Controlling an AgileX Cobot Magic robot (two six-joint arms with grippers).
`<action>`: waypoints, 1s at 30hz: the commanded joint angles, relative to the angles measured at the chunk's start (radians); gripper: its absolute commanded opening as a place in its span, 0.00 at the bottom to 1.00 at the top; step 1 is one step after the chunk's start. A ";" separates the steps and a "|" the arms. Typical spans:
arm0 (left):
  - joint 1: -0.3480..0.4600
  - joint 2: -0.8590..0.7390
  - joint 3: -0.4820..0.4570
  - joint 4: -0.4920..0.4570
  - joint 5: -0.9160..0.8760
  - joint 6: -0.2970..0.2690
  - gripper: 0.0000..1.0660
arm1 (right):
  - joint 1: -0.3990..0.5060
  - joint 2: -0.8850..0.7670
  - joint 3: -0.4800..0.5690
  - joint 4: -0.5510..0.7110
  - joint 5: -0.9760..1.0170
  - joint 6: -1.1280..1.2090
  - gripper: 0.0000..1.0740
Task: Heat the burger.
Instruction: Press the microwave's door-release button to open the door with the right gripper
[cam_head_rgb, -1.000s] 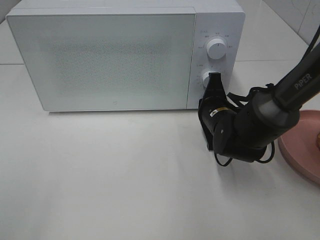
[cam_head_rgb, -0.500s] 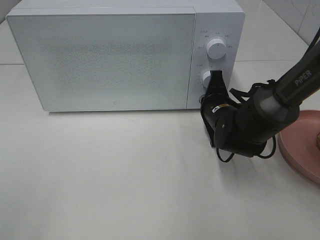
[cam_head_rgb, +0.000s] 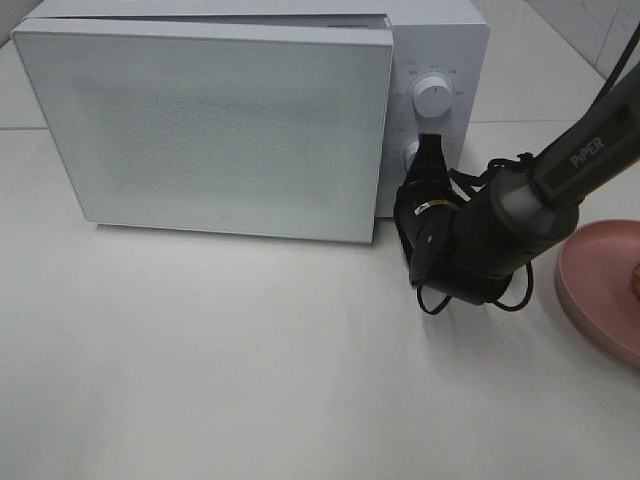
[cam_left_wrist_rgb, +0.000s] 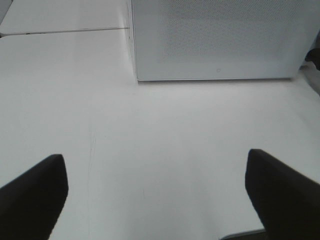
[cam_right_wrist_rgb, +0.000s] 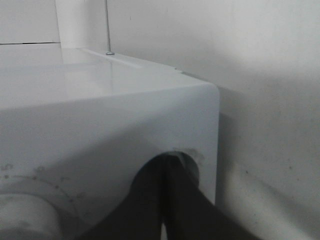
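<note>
Burger (cam_head_rgb: 636, 272), only a sliver showing on the pink plate (cam_head_rgb: 598, 285) at the worktop's right edge, lies rightward of my right gripper (cam_head_rgb: 430, 152), closed on nothing at the microwave panel (cam_head_rgb: 455, 60), so I judge this arm nearer than my wide-spread left gripper (cam_left_wrist_rgb: 155, 172).

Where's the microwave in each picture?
Exterior high: the microwave fills the upper left, door ajar.
Left wrist: its door front spans the picture's upper right.
Right wrist: its control-panel corner, very close, fills the left.
Shared landmark: the white table beneath, high and left wrist views.
</note>
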 joint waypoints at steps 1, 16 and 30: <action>0.002 -0.021 0.003 -0.003 -0.011 -0.001 0.83 | -0.029 -0.008 -0.116 -0.047 -0.265 -0.067 0.00; 0.002 -0.021 0.003 -0.003 -0.011 -0.001 0.83 | -0.028 0.004 -0.150 -0.036 -0.253 -0.091 0.00; 0.002 -0.021 0.003 -0.003 -0.011 -0.001 0.83 | 0.001 -0.060 -0.031 -0.047 -0.027 -0.075 0.00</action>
